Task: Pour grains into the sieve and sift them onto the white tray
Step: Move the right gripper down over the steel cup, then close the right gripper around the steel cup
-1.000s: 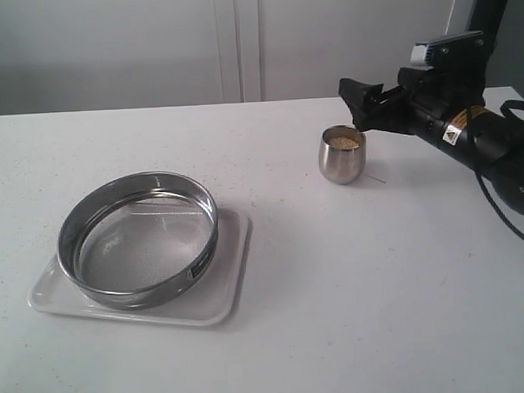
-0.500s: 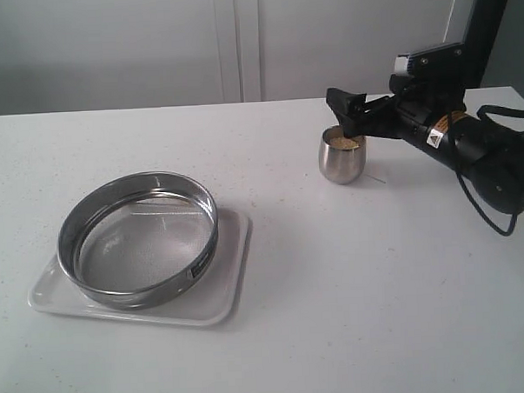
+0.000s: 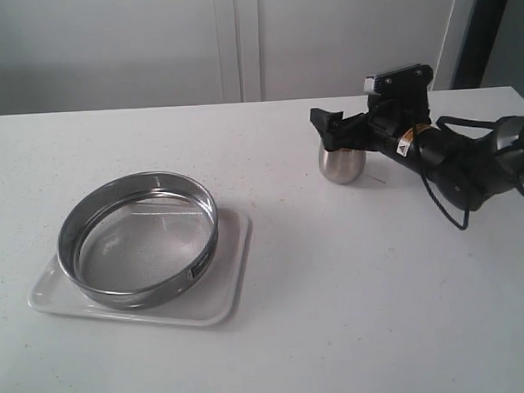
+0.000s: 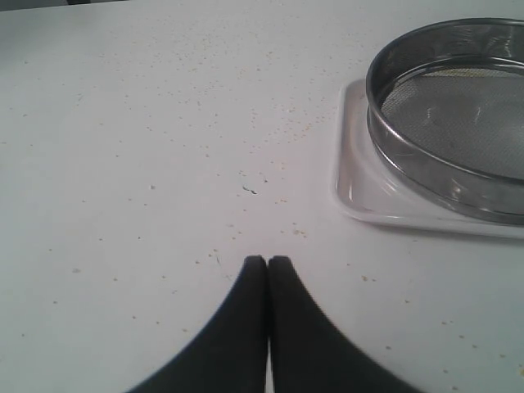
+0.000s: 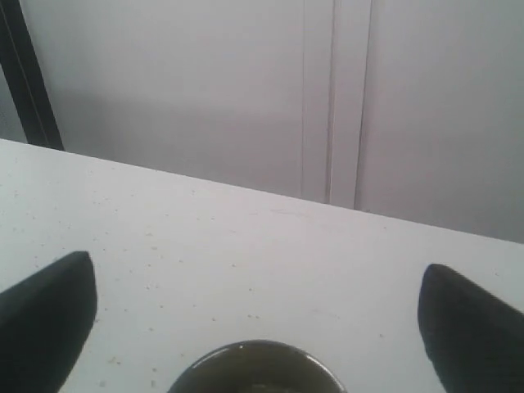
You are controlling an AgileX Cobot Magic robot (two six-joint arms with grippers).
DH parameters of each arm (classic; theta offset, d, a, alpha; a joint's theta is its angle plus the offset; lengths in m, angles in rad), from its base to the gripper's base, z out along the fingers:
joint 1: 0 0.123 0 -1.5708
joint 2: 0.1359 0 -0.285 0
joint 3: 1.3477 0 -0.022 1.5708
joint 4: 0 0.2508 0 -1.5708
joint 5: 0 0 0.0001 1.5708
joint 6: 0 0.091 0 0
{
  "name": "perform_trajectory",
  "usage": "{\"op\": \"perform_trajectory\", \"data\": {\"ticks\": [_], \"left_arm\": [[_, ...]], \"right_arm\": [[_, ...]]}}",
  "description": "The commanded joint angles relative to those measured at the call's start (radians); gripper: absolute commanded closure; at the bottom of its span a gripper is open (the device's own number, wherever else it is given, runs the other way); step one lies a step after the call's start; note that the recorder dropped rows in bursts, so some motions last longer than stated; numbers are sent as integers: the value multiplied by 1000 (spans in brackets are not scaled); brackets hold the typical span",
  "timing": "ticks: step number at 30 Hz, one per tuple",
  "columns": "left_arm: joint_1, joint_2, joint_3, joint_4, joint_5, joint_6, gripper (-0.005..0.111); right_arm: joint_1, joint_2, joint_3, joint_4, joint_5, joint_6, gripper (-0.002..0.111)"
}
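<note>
**Exterior view.** The sieve (image 3: 138,241) sits on the white tray (image 3: 227,289), its mesh bare. Well apart from the sieve, the steel cup (image 3: 341,165) stands on the worktop (image 3: 354,314). Your right hand (image 3: 336,132) is at the cup's mouth, spread wide. The grains, presumably inside the cup, are hidden. The step in hand appears to be taking the cup, before any pouring.

**Left wrist view.** Your left hand (image 4: 267,264) is pressed together and empty, near the sieve, off the tray's corner.

**Right wrist view.** The cup's rim lies between the parted fingers (image 5: 49,315), which do not touch it. Next, lower the hand, centre it, close on the cup's wall, lift level and carry it to the sieve.
</note>
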Motion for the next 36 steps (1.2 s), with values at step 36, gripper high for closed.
{"op": "perform_trajectory", "data": {"ticks": [36], "left_arm": [[-6,-4,4,-6,4,0,107]], "right_arm": [[26,177,-77,1,34,-94,22]]}}
